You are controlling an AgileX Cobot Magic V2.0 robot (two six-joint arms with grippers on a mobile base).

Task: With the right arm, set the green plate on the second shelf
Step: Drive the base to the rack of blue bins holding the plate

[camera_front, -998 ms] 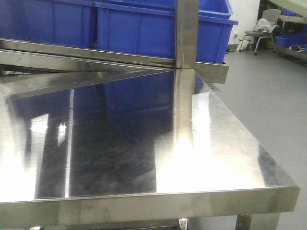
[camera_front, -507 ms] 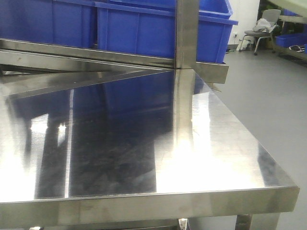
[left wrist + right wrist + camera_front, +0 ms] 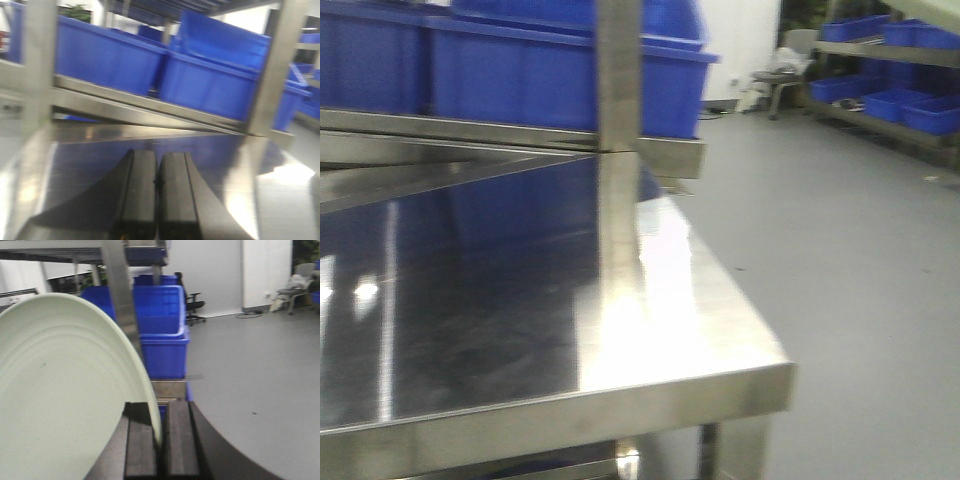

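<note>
The pale green plate (image 3: 60, 390) fills the left half of the right wrist view, held on edge. My right gripper (image 3: 159, 432) is shut on the plate's rim, one finger on each side. In the left wrist view my left gripper (image 3: 158, 172) hovers over the steel shelf surface (image 3: 90, 165) with its two black fingers pressed together and nothing between them. The front view shows a reflective steel shelf (image 3: 700, 300) with an upright post (image 3: 617, 140); neither gripper appears there, only the plate's edge at the top right.
Blue plastic bins (image 3: 520, 70) sit on the rack level behind the post (image 3: 277, 65). More blue bins (image 3: 160, 330) stand beyond the right gripper. Grey floor (image 3: 860, 260) stretches right of the shelf corner, with a chair (image 3: 790, 60) and bin racks far back.
The front view has swung right: post and shelf corner have shifted left in the frame, and more floor and the far bin racks show at right.
</note>
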